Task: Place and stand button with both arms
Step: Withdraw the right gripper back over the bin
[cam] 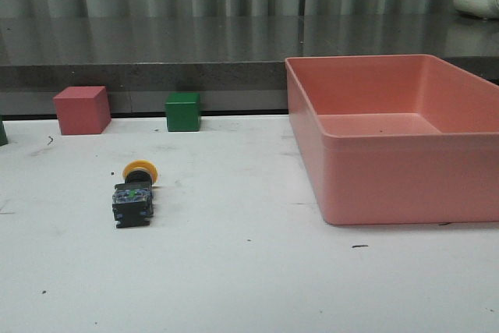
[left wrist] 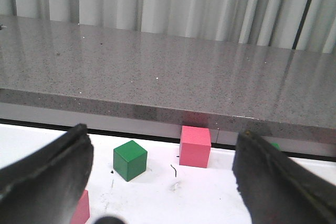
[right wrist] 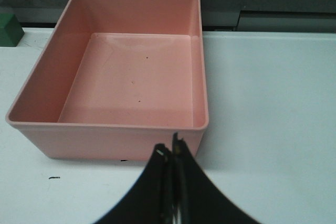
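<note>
The button [cam: 135, 191] lies on its side on the white table at the left of the front view, its yellow cap pointing away toward the back and its black body toward me. Neither arm shows in the front view. In the left wrist view my left gripper [left wrist: 163, 182] is open and empty, its jaws wide apart over the table; the button is out of that view. In the right wrist view my right gripper [right wrist: 169, 153] is shut and empty, its tips just in front of the near wall of the pink bin.
A large empty pink bin [cam: 390, 185] stands at the right [right wrist: 105, 140]. A pink cube [cam: 81, 110] and a green cube [cam: 182, 111] stand by the back ledge. The left wrist view shows a green cube [left wrist: 129, 160] and a pink cube [left wrist: 195, 146].
</note>
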{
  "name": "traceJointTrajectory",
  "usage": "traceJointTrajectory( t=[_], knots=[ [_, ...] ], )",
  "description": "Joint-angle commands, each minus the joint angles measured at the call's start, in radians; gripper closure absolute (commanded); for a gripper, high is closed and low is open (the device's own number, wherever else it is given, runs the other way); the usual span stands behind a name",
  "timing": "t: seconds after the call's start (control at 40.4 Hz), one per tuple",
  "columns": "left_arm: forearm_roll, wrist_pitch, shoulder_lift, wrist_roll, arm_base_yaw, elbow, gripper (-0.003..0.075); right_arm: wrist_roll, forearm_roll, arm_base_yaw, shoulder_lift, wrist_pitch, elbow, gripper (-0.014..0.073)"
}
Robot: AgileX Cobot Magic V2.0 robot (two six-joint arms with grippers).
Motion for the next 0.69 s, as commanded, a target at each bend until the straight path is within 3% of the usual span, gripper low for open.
traceJointTrajectory(
  t=[0.0, 0.198, 0.445, 0.668],
  knots=[
    [0.0, -0.083, 0.012, -0.008, 0.002, -0.035, 0.0196, -0.009, -0.019, -0.006, -0.096, -0.111, 0.053, 0.0662],
    [-0.002, -0.083, 0.012, -0.008, 0.002, -0.035, 0.0196, -0.009, -0.022, -0.006, -0.226, -0.165, 0.102, 0.0662],
    [-0.01, -0.083, 0.022, -0.008, 0.002, -0.043, 0.0196, -0.009, -0.022, -0.006, -0.239, -0.167, 0.102, 0.0662],
    [-0.043, -0.03, 0.187, -0.008, -0.056, -0.122, 0.0196, -0.009, -0.022, -0.006, -0.239, -0.167, 0.102, 0.0662]
  ],
)
